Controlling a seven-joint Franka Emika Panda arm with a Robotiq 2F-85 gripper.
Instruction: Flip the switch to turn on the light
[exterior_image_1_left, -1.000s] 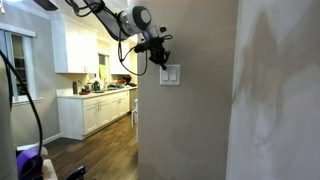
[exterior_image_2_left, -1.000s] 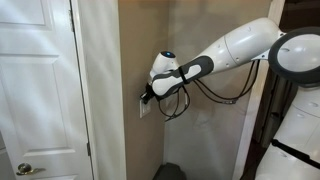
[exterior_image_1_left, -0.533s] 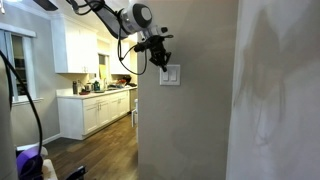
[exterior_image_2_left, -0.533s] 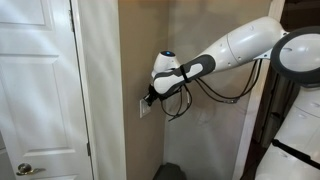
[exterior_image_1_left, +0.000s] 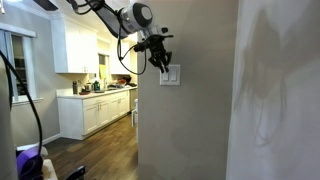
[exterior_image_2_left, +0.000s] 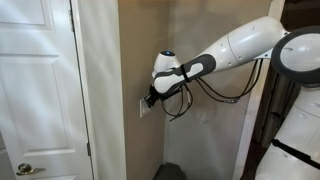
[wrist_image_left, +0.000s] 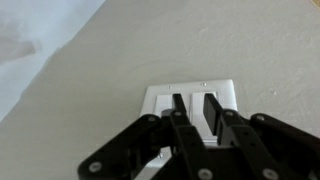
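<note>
Pressing from here could go wrong in a few ways, by my judgement. The gripper (wrist_image_left: 198, 102) has its two fingers (wrist_image_left: 178, 108) drawn narrow, a slim gap between them and nothing held, and they lie across the face of the switch (wrist_image_left: 158, 105) in the wrist view. If the tips land on the plate's frame, or on the wrong half of the rocker, the push would do nothing. If they come in at a slant they could skid off onto the beige wall (wrist_image_left: 250, 40). A hard straight shove might strain the plastic plate. The switch sits on the narrow wall face, with the gripper (exterior_image_1_left: 160, 62) at its upper corner in an exterior view and seemingly touching it. The plate carries two rockers, side by side. Counted: one arm (exterior_image_2_left: 240, 45), one gripper with two fingers, one white wall plate, and one white door (exterior_image_2_left: 40, 80) beside the wall.
</note>
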